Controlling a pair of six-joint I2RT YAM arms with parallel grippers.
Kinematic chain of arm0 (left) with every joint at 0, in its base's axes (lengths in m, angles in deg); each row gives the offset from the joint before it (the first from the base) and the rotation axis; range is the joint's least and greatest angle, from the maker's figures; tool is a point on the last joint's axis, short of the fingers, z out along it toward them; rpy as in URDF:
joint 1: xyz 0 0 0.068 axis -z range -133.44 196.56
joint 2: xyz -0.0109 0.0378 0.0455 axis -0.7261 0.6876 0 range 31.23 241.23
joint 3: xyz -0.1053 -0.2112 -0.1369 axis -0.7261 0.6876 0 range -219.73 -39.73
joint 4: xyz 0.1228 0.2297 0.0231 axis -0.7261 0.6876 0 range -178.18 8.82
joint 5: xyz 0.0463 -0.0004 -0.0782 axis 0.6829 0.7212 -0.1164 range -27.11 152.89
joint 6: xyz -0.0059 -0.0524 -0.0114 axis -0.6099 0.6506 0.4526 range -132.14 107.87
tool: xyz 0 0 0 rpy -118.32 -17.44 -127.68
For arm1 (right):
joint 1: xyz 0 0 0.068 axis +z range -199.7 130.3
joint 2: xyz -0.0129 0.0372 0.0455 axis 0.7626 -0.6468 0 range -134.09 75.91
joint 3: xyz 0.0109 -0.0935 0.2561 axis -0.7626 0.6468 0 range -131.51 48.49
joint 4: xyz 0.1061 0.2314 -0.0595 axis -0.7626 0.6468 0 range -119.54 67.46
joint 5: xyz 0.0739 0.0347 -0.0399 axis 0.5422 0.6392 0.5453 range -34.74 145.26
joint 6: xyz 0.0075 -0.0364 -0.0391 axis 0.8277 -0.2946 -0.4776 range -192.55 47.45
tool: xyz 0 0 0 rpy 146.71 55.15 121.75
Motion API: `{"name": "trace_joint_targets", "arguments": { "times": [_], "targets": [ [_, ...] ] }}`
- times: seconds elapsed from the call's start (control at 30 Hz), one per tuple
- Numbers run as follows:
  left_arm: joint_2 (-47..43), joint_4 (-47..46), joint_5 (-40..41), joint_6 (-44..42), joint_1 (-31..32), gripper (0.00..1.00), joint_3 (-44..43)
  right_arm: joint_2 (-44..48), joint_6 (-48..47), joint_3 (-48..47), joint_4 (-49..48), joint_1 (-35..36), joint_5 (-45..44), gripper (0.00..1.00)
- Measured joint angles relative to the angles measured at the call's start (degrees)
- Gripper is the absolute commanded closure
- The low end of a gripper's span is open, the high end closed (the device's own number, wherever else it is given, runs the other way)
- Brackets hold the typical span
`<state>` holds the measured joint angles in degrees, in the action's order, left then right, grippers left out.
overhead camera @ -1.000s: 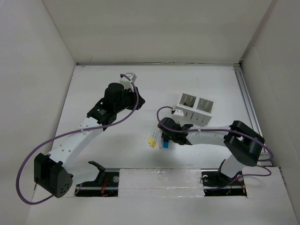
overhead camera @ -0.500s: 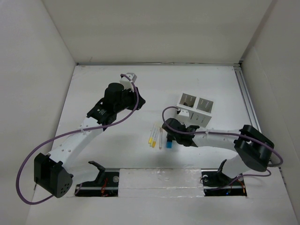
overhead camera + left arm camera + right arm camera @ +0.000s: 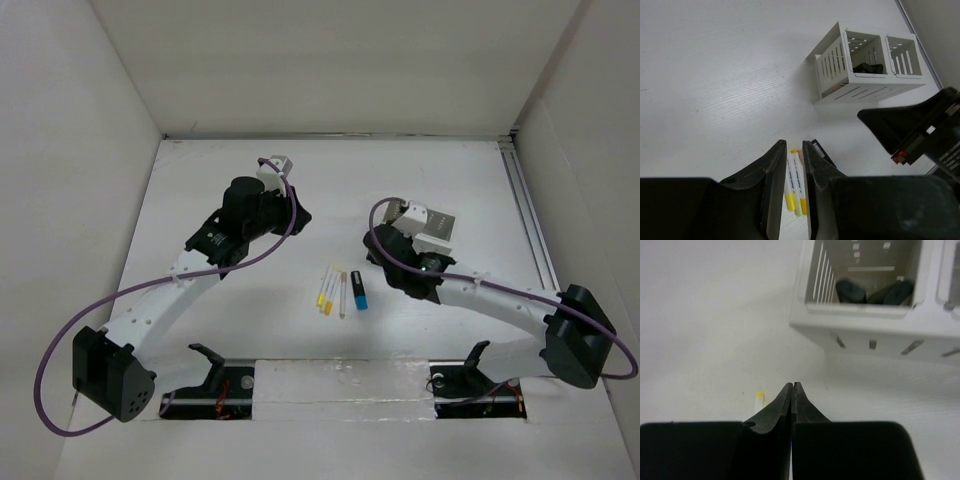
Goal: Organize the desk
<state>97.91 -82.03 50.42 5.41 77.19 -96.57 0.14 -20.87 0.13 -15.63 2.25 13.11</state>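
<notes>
Moved: right arm, swung far and right off the pen cluster toward the holder, leaving the black-and-blue marker (image 3: 357,291) uncovered; left arm unmoved.

Item 1. Writing tools, five, lying side by side on the near middle of the surface (image 3: 400,170), lengthwise near to far:
- yellow-capped markers (image 3: 325,297), three, touching, at the left
- thin pale pen (image 3: 343,293), one, just right of them
- black-and-blue marker, one, at the right, blue end nearest

Item 2. Left tool (image 3: 795,145), one. Fingers slightly parted, nothing between them, poised above the surface left of and beyond the cluster.

Item 3. Right tool (image 3: 792,385), one. Clenched, tips meeting, gripping nothing, just near and left of the holder.

Item 4. Holder (image 3: 860,90), one. White, slotted walls, two compartments, upright, right of centre. Dark items (image 3: 850,290), two, in the left compartment; kind cannot be told.

Item 5. Surface, one. Large, flat, matte white, filling the floor of the scene. White panels (image 3: 330,60) wall the left, far and right sides; a thin metal rail (image 3: 528,215) runs along the right edge.
</notes>
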Motion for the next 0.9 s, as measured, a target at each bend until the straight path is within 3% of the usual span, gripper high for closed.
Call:
{"name": "trace_joint_targets", "arguments": {
  "times": [0.1, 0.2, 0.4, 0.43, 0.53, 0.9],
  "targets": [
    [0.00, -0.17, -0.20, 0.11, 0.00, 0.84, 0.00, 0.98, -2.78, -2.01, -2.40, -4.22, -0.33, 0.97],
    [0.00, -0.28, -0.17, 0.13, 0.00, 0.84, 0.00, 1.60, -5.53, -2.97, -4.98, -6.97, 1.16, 0.86],
    [0.00, -0.33, -0.15, 0.13, 0.00, 0.84, 0.00, -0.87, -7.65, -1.53, -6.40, -5.16, 9.05, 0.74],
    [0.02, -0.31, -0.15, 0.13, 0.00, 0.84, 0.00, -1.25, -7.54, -0.15, -6.64, -4.44, 10.45, 0.61],
    [0.02, -0.31, -0.20, 0.13, 0.00, 0.84, 0.00, -2.23, -6.25, 4.83, -6.73, -2.58, 14.27, 0.51],
    [0.37, -0.31, -0.13, 0.13, 0.00, 0.85, 0.00, -10.78, -4.52, 7.39, -8.02, -0.76, 20.52, 0.50]
  ]
}}
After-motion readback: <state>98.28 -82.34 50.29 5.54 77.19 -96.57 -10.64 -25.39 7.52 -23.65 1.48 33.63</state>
